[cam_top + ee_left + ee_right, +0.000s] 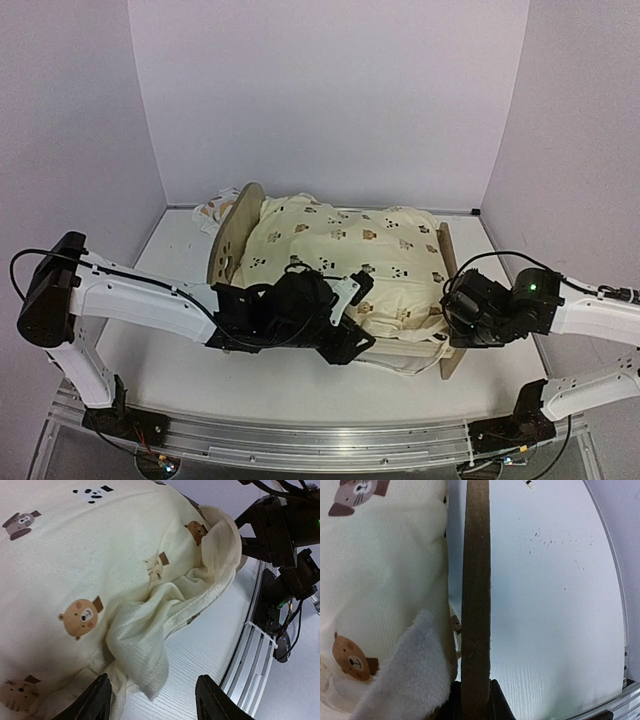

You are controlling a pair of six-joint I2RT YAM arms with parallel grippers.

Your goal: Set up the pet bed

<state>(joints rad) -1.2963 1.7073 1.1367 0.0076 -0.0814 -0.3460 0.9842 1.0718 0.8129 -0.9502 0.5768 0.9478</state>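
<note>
The pet bed shows as a plywood frame, its left end board (pixel 232 235) tilted and its right end board (pixel 447 250) upright. A cream animal-print quilt (pixel 340 250) covers the whole middle and hides the base. My left gripper (pixel 345 345) stands open at the quilt's near edge; in the left wrist view the gripper (pixel 152 690) has a hanging quilt corner (pixel 145 650) just ahead of its spread fingers and nothing between them. My right gripper (pixel 476 700) is shut on the thin edge of the right end board (pixel 476 580), with the quilt (pixel 385 570) to its left.
A small printed pillow (pixel 212 212) peeks out behind the left end board. The white table (pixel 545 605) is walled on three sides by lilac panels. A metal rail (pixel 300 440) runs along the near edge. The right arm (pixel 280 530) sits close to the quilt's corner.
</note>
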